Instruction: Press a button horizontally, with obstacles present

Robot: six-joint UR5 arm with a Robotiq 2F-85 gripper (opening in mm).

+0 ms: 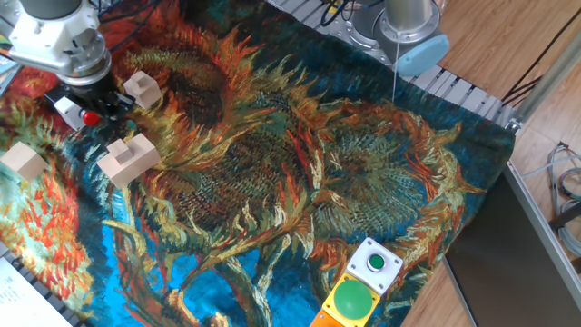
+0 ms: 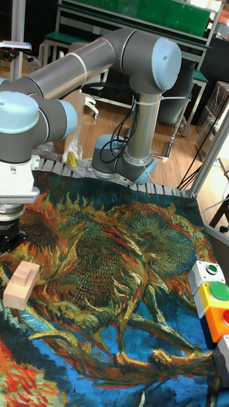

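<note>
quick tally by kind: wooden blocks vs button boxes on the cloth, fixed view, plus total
Wooden blocks: 3 (small cube, small cube, notched block)
Button boxes: 4 (red button box, white box with green button, yellow box with green dome, orange box cut off at the bottom edge)
Total: 7

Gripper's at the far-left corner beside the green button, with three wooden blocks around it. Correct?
Not quite: the button beside the gripper is red, as the fixed view shows. The green ones sit at the cloth's opposite edge. The three wooden blocks are indeed nearby.

Red button (image 1: 90, 118) (facing sideways) among wooden blocks (image 1: 128, 160).
</note>
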